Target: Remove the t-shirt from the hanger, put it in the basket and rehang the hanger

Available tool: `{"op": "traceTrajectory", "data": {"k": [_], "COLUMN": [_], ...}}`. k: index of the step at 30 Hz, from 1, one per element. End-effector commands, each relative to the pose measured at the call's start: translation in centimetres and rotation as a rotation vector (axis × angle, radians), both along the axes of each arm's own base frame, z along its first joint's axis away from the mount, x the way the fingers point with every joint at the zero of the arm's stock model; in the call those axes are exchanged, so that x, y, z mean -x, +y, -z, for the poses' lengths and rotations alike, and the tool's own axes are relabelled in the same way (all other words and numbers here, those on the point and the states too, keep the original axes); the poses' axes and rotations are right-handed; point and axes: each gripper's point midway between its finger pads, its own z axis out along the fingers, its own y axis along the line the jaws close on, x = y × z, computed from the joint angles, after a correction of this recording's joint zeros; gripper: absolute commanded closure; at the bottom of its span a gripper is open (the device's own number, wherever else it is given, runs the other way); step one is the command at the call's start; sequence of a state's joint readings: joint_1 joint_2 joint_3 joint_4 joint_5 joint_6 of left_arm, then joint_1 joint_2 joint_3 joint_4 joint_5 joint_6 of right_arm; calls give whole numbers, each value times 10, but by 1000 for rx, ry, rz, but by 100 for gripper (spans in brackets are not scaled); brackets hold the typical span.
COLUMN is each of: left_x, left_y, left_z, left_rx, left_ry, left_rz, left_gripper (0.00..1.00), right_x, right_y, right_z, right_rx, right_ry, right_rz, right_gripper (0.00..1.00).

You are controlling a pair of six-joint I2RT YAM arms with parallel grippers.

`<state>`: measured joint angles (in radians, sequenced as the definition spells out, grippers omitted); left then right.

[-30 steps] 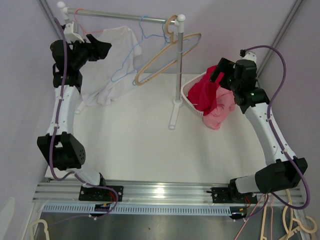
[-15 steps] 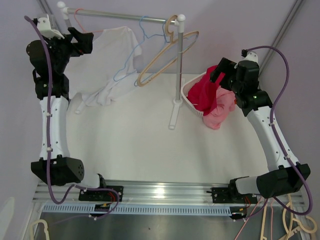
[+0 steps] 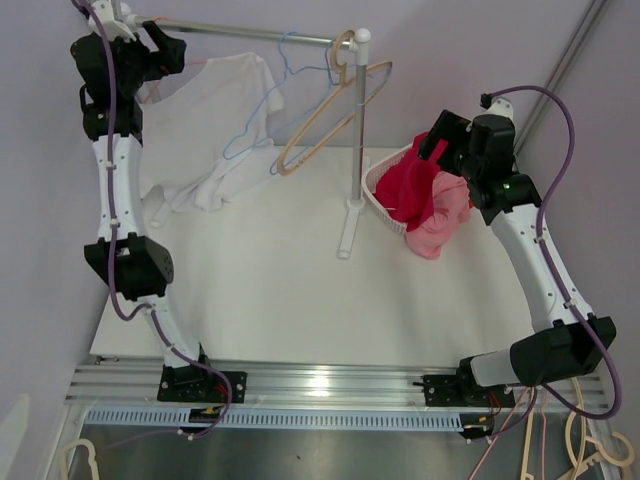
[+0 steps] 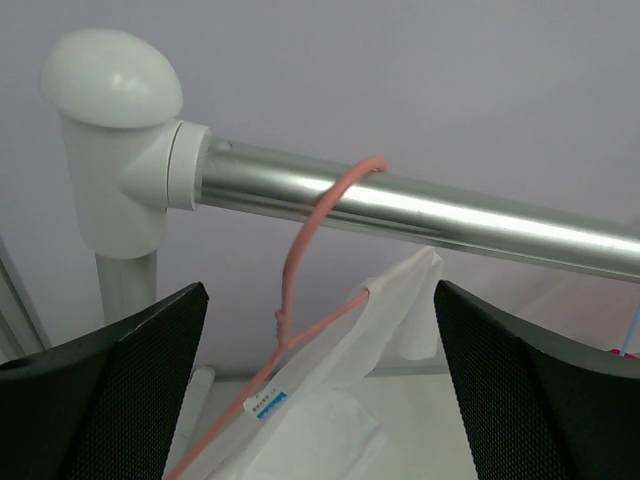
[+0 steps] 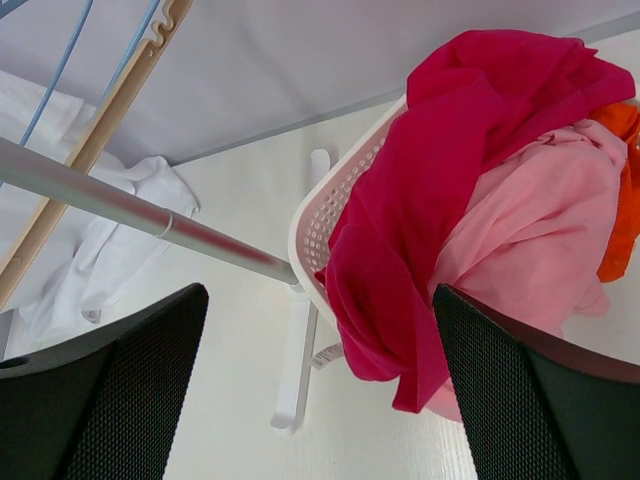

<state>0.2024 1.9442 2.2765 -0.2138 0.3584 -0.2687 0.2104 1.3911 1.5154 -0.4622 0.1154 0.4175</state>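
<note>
While the left gripper (image 4: pixel 320 395) hung with its jaws spread wide at the upper left of the overhead frame, just in front of the rail (image 4: pixel 450 215), the pink hanger (image 4: pixel 296 250) was hooked over that rail with the white t-shirt (image 3: pixel 225 110) on it, the cloth trailing down to the table (image 3: pixel 280 290). At centre right the right gripper (image 5: pixel 320 395), equally wide and holding nothing, hovered above a white basket (image 5: pixel 318 225) heaped with red and pink garments (image 5: pixel 430 200); a beige hanger (image 5: pixel 110 110) hung near the rail's right end
</note>
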Motion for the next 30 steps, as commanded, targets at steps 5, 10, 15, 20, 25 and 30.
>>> {"op": "traceTrajectory", "data": {"k": [5, 10, 15, 20, 25, 30], "left_x": [-9, -30, -33, -31, -26, -11], "left_y": [4, 5, 9, 10, 7, -2], "left_z": [-18, 20, 37, 39, 36, 25], "left_rx": [-3, 35, 40, 38, 56, 88], "left_ry": [-56, 25, 71, 84, 89, 81], "left_rz": [28, 42, 32, 17, 31, 48], "left_gripper": [4, 5, 16, 47, 87, 99], "right_x": [-11, -13, -16, -16, -15, -12], "right_y": [7, 10, 12, 16, 16, 18], "right_z": [-23, -23, -19, -16, -14, -8], "right_rx": [2, 5, 6, 8, 10, 1], "right_ry": [-45, -46, -40, -32, -28, -21], "right_rz": [-6, -9, -10, -23, -21, -29], "right_gripper": [0, 1, 1, 1, 1, 1]}}
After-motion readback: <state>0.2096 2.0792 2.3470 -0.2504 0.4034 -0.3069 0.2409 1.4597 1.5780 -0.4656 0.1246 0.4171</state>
